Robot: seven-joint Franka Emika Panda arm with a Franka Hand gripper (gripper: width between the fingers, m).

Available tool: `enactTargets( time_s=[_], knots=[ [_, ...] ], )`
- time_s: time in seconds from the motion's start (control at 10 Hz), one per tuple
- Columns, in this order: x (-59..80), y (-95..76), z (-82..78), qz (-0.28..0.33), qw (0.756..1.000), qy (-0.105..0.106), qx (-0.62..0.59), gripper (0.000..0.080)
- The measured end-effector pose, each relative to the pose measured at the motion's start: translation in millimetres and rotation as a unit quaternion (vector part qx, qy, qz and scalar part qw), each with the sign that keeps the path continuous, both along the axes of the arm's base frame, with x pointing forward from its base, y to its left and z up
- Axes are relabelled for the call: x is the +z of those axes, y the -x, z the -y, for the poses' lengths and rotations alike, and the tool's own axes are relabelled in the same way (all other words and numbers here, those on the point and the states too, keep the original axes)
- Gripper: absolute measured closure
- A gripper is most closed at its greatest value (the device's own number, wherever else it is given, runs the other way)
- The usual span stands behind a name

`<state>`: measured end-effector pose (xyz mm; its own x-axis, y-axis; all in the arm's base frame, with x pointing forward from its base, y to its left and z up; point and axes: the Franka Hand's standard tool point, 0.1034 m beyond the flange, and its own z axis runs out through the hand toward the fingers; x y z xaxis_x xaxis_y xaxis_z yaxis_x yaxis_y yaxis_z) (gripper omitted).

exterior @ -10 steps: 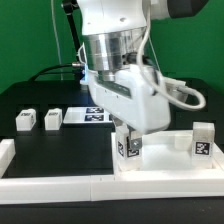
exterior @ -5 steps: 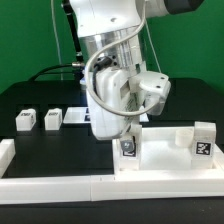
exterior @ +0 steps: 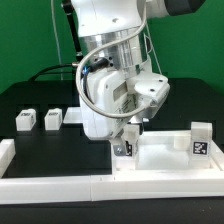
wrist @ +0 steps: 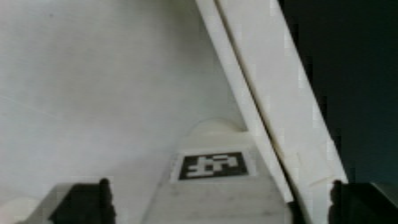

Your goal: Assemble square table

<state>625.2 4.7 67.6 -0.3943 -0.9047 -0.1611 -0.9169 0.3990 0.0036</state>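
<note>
Black tabletop (exterior: pixel 40 98), green backdrop (exterior: pixel 25 40). The white slab (exterior: pixel 165 160) sits near, on the exterior view's right. The hand (wrist: pixel 217 205) is spread wide around the corner leg (wrist: pixel 217 164), not touching it. Lifting off crooked could clip that leg and knock it loose, I reckon.

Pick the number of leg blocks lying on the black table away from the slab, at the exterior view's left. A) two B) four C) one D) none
A: two leg blocks sit side by side on the black table, clear of the square slab.
</note>
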Motion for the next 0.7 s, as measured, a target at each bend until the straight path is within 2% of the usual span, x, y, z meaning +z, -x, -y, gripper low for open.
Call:
enactTargets(
  time_s=[0.1, 0.2, 0.3, 0.4, 0.5, 0.7],
  knots=[
    [4.1, -0.6, -3.2, 0.003, 1.0, -0.001, 0.007, 0.0161],
    [14.6, -0.8, -7.2, 0.009, 1.0, -0.004, 0.012, 0.0161],
    [35.8, 0.0, -11.1, 0.021, 1.0, -0.01, 0.02, 0.0152],
    [45.8, 0.4, -10.1, 0.027, 0.999, -0.012, 0.02, 0.015],
    [36.2, 2.1, -9.9, 0.021, 1.0, -0.01, 0.021, 0.015],
    [34.1, 2.5, -10.1, 0.02, 1.0, -0.009, 0.021, 0.015]
  ],
)
